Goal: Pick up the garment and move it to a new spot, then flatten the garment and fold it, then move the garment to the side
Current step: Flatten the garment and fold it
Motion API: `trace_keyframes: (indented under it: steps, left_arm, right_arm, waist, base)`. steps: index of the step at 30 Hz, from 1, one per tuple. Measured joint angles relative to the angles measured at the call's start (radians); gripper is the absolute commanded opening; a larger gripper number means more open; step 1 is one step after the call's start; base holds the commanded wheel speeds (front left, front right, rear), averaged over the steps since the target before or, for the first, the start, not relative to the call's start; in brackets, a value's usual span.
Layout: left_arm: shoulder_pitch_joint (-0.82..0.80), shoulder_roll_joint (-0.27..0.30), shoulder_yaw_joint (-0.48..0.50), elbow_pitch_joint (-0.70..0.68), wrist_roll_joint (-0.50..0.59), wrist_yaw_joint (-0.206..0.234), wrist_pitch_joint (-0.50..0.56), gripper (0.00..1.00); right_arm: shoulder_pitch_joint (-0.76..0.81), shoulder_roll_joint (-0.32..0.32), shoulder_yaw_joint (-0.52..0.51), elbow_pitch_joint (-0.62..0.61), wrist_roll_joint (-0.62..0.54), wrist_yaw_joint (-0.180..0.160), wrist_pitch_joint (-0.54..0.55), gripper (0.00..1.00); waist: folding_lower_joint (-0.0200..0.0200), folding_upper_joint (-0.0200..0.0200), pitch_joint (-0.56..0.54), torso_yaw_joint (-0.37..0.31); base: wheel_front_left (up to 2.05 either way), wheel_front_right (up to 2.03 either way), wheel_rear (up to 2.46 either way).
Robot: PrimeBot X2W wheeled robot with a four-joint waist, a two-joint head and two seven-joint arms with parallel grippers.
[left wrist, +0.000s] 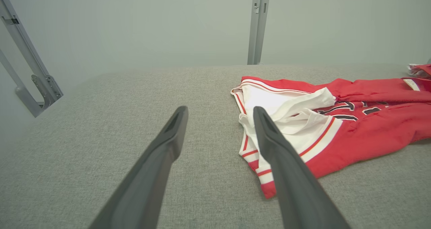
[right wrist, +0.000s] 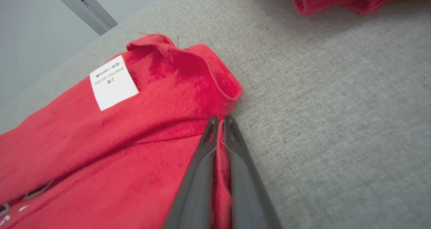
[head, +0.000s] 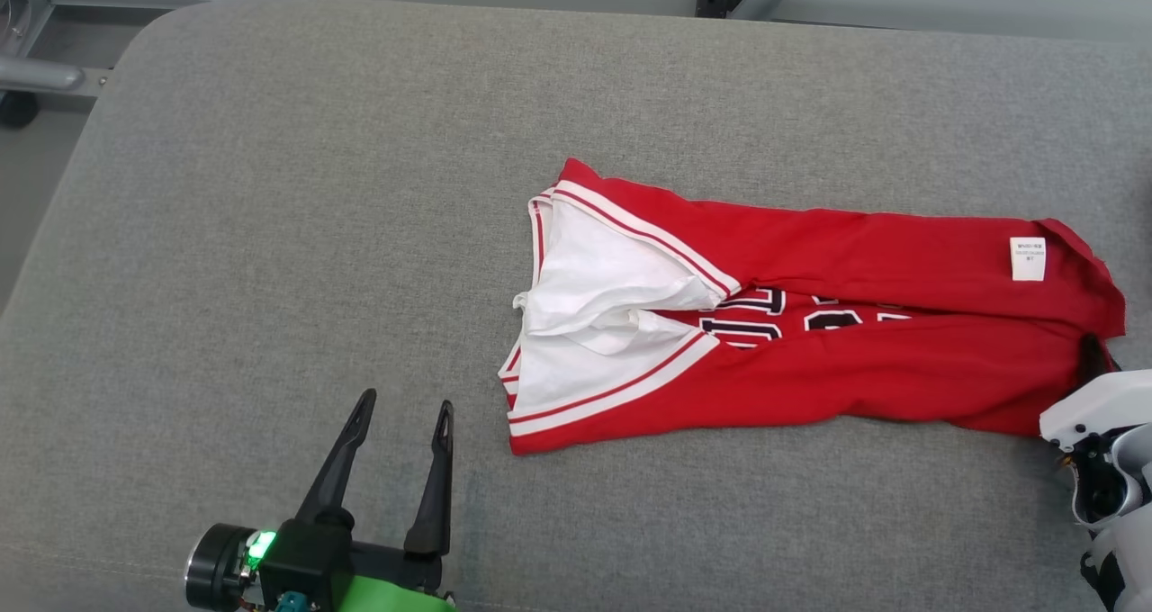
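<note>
The garment point(head: 810, 324) is a red jersey with white trim, lying folded lengthwise on the grey cushion point(head: 270, 234), white lining turned out at its left end. A white label point(head: 1028, 259) sits near its right end. My right gripper point(right wrist: 219, 121) is shut on the red hem beside the label point(right wrist: 112, 82), with a fold of cloth pinched between the fingers. In the head view its white wrist point(head: 1093, 414) meets the garment's right edge. My left gripper point(head: 402, 411) stands open above the cushion, just left of the white-trimmed end point(left wrist: 286, 121), holding nothing.
Grey metal frame posts point(left wrist: 257, 23) stand behind the cushion's far edge, and a bracket point(left wrist: 30, 77) lies off its left side. Another red fold point(right wrist: 336, 0) lies at the top of the right wrist view. Bare cushion stretches left of the garment.
</note>
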Motion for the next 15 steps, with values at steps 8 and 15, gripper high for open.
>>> trace_keyframes:
  steps: [8,15]
  left_arm:
    - [0.000,-0.013,0.028,-0.003,0.017,-0.014,0.000,1.00]
    - [0.001,-0.020,0.051,0.000,0.019,-0.030,0.000,1.00]
  right_arm:
    - [-0.013,-0.076,0.018,-0.046,0.016,0.001,-0.038,0.00]
    - [0.009,-0.110,0.066,-0.180,0.052,0.001,-0.039,0.00]
  waist:
    - [0.0000,0.0000,-0.005,-0.022]
    - [0.0000,0.0000,-0.018,-0.041]
  base:
    - [0.00,0.00,0.00]
    - [0.00,0.00,0.00]
